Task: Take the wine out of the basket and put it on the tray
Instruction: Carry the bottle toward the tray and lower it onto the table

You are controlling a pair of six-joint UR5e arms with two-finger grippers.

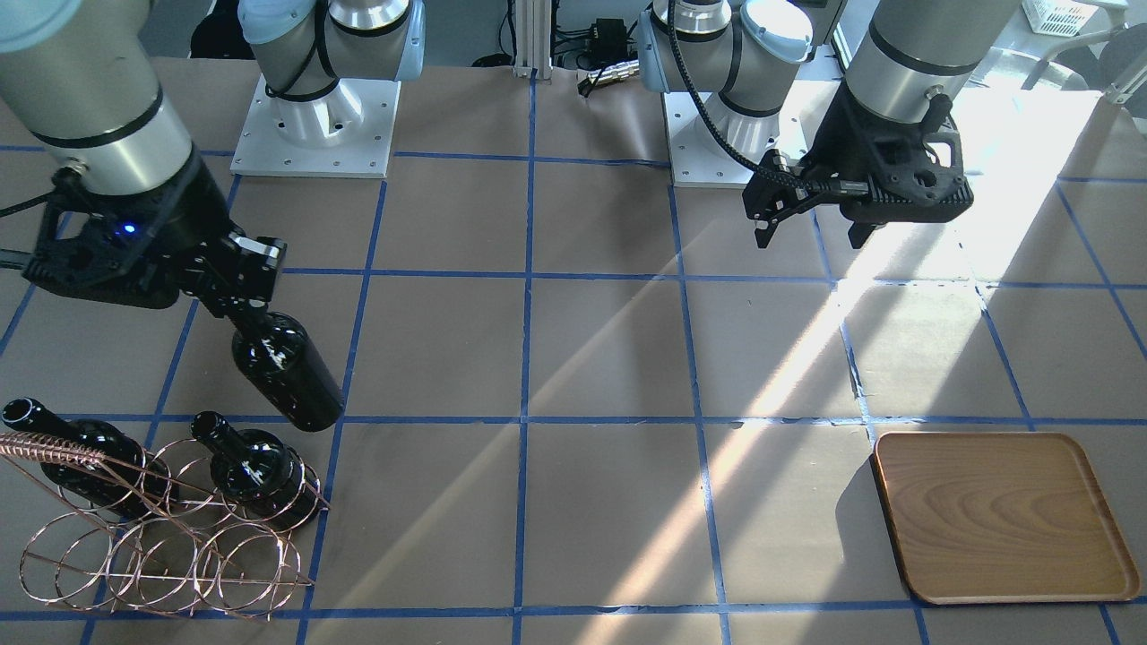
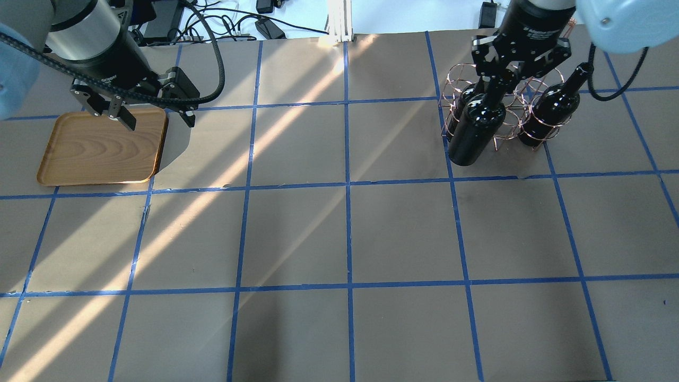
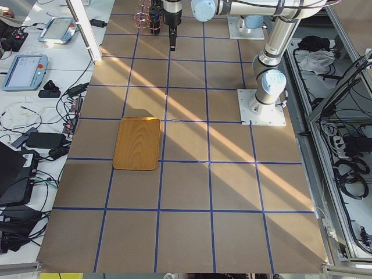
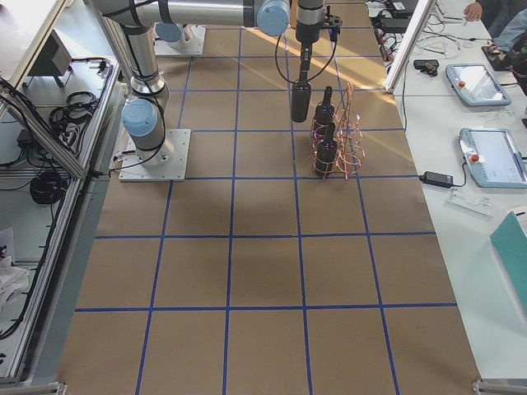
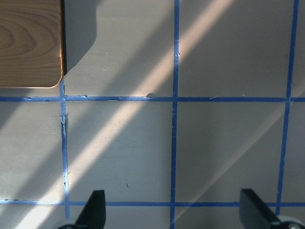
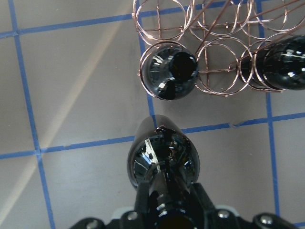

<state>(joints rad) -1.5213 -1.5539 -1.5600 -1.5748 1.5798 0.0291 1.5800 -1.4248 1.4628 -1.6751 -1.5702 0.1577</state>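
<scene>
Brown blue-gridded table [image 2: 345,228], sunlit, cables [image 2: 233,21] behind, right gripper [image 2: 498,79] clamped on wine [image 2: 475,132], left gripper [image 1: 808,240] spread.

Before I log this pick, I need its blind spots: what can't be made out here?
Right claw, its grip on the bottle: right wrist view, dark on dark at the bottom edge.
Left claw: left wrist view, bottom edge cuts all but its tips.
Tray: same view, cropped at the top-left corner.
Rack: left side view, too small for detail.
</scene>
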